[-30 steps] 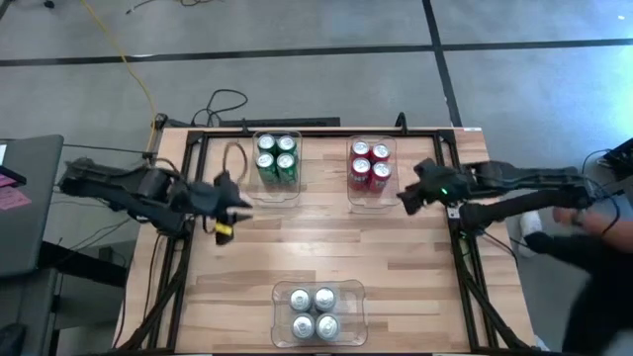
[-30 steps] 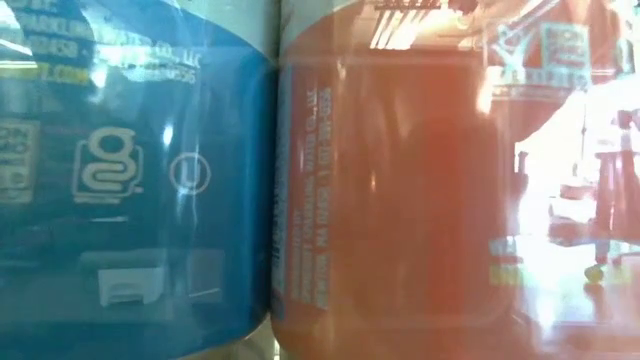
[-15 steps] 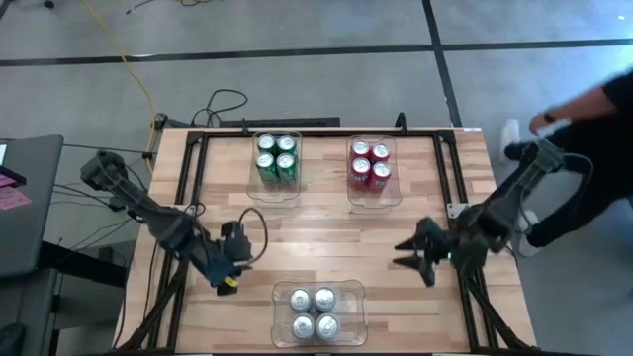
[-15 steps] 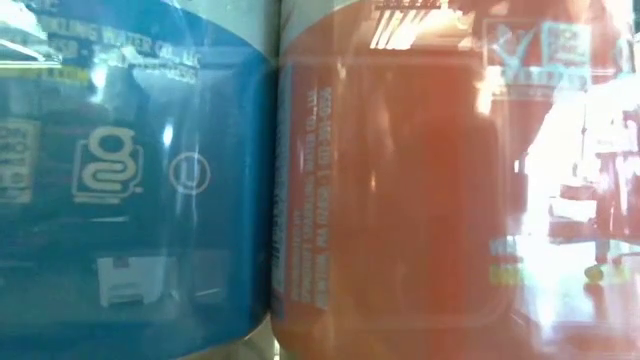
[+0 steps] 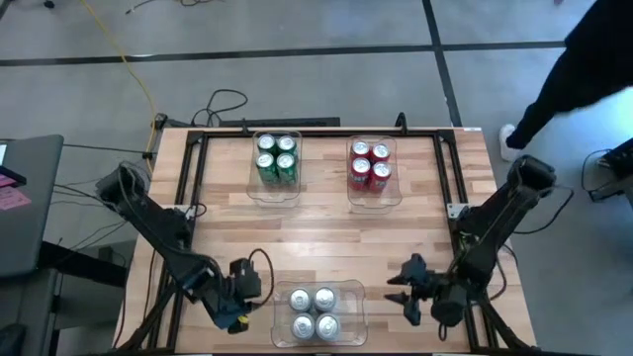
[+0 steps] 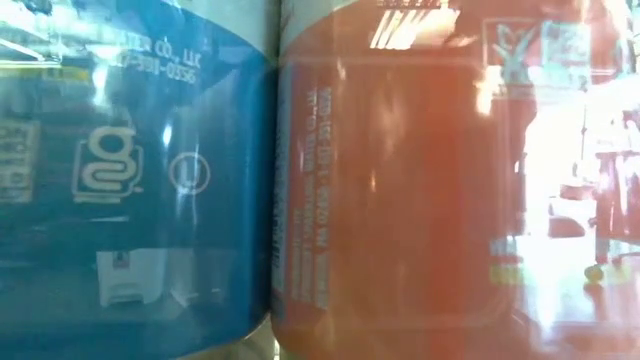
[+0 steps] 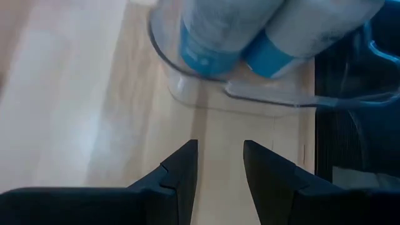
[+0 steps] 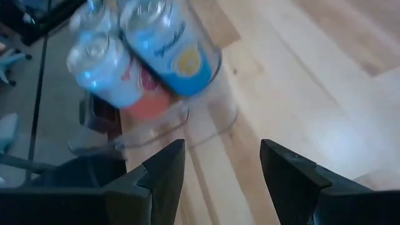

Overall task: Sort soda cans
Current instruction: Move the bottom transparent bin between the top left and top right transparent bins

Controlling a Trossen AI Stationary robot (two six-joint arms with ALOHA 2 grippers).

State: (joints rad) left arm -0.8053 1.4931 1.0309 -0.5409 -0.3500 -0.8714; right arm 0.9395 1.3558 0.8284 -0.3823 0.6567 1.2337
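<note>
1. Your left gripper (image 5: pixel 240 287) sat low at the near edge of the table (image 5: pixel 326 237), just left of the bin (image 5: pixel 348 326) with the four silver cans (image 5: pixel 314 311); fingers apart, nothing between them.
2. Your right gripper (image 5: pixel 401 290) hung just right of that bin, jaws parted and empty.
3. Four green cans (image 5: pixel 276 157) stood in the far left bin (image 5: pixel 274 193).
4. Four red cans (image 5: pixel 370 164) filled the far right bin (image 5: pixel 376 201).
</note>
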